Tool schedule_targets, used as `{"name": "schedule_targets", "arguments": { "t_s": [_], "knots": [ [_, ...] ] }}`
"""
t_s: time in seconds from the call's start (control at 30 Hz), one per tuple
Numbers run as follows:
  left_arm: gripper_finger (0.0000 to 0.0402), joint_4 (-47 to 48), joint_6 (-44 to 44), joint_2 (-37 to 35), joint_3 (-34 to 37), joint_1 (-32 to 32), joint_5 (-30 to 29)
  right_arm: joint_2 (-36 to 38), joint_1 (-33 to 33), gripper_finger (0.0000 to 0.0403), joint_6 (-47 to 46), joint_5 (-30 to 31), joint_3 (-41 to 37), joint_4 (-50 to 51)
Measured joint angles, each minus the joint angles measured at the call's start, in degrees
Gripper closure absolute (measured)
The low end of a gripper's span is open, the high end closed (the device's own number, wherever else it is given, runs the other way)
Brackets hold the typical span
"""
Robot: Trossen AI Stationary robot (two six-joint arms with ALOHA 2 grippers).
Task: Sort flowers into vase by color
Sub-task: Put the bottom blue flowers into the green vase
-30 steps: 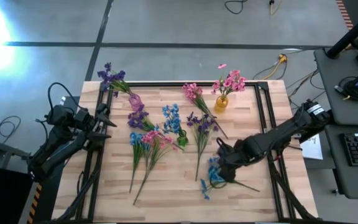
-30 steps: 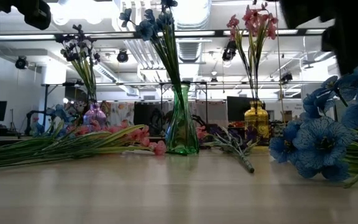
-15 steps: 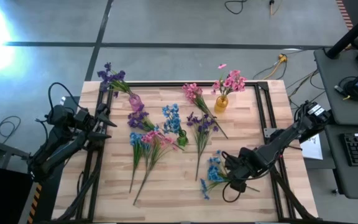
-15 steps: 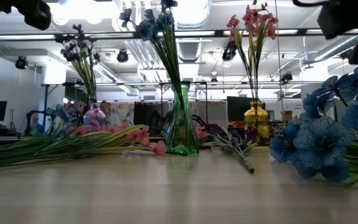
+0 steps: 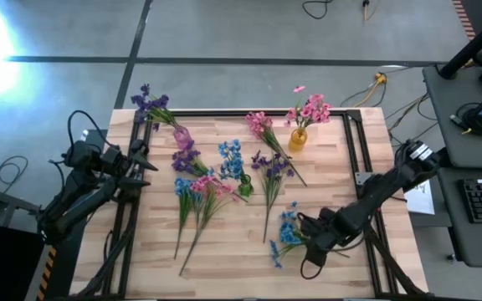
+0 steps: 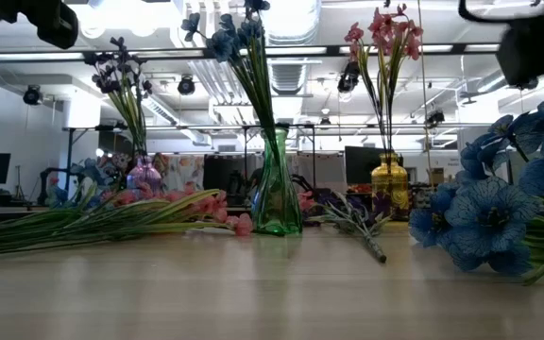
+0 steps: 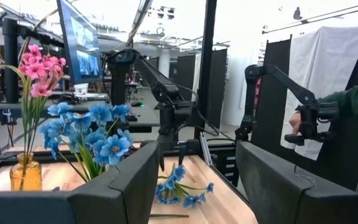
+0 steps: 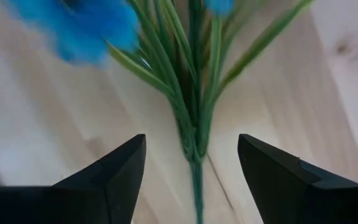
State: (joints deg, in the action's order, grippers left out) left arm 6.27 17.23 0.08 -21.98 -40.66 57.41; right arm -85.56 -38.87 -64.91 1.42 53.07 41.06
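We see the right gripper low over the front right part of the table, directly above a loose blue sprig that lies flat on the wood. In the right wrist view its fingers are spread wide, one on each side of the sprig's green stem, and neither touches it. The blossoms point toward the table's middle.

The left gripper waits at the left edge of the table, raised and well apart from the flowers. In its wrist view we see its fingers parted with nothing between them.

Three vases stand on the table. A green vase near the middle holds blue flowers. A yellow vase toward the back right holds pink flowers. A purple vase toward the back left holds purple flowers.

More sprigs lie loose on the wood. We see a pink sprig just beside the yellow vase, a purple sprig right of the green vase, and a mixed bunch of blue, pink and purple left of the green vase, its stems running toward the front edge.

In the left wrist view a person's hand in a green sleeve grips a control arm beyond the table.
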Motion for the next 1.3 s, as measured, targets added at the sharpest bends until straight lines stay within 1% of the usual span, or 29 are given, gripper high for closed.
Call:
{"name": "schedule_targets", "arguments": {
  "t_s": [0.23, 0.33, 0.4, 0.47, 0.53, 0.77, 0.83, 1.03, 1.13, 1.3],
  "knots": [
    [0.02, 0.2, 0.0, 0.0, 0.0, 0.0, 0.0, -7.3, -0.4, 0.0161, -0.3, -2.6, 0.0, 0.1],
    [0.02, 0.2, 0.0, 0.0, 0.0, 0.0, 0.0, -8.5, -0.5, 0.0162, -0.5, -2.6, 0.2, 0.0],
    [0.02, 0.2, 0.0, 0.0, 0.0, 0.0, 0.0, -8.8, -0.5, 0.017, -0.2, -2.6, 0.2, -0.1],
    [0.02, 0.2, 0.0, 0.0, 0.0, 0.0, 0.0, -8.8, -0.5, 0.0187, 0.3, -2.4, 0.2, -0.2],
    [0.02, 0.2, 0.0, 0.0, 0.0, 0.0, 0.0, -8.7, -0.1, 0.0215, 0.4, -1.9, 0.1, -0.5],
    [0.02, 0.2, 0.0, 0.0, 0.0, 0.0, 0.0, -9.1, 0.7, 0.0346, 0.4, -2.3, 0.1, -1.5],
    [0.02, 0.2, 0.0, 0.0, 0.0, 0.0, 0.0, -9.2, 0.7, 0.0378, 0.4, -2.3, 0.1, -1.6],
    [0.02, 0.2, 0.0, 0.0, 0.0, 0.0, 0.0, -7.8, 0.7, 0.0382, 0.7, -1.7, 0.6, -0.9],
    [0.02, 0.2, 0.0, 0.0, 0.0, 0.0, 0.0, -5.3, 0.6, 0.0383, 1.4, 2.5, 1.8, -1.1],
    [0.02, 0.2, 0.0, 0.0, 0.0, 0.0, 0.0, 0.6, 0.4, 0.0384, 3.6, 12.4, 3.0, -1.9]
  ]
}}
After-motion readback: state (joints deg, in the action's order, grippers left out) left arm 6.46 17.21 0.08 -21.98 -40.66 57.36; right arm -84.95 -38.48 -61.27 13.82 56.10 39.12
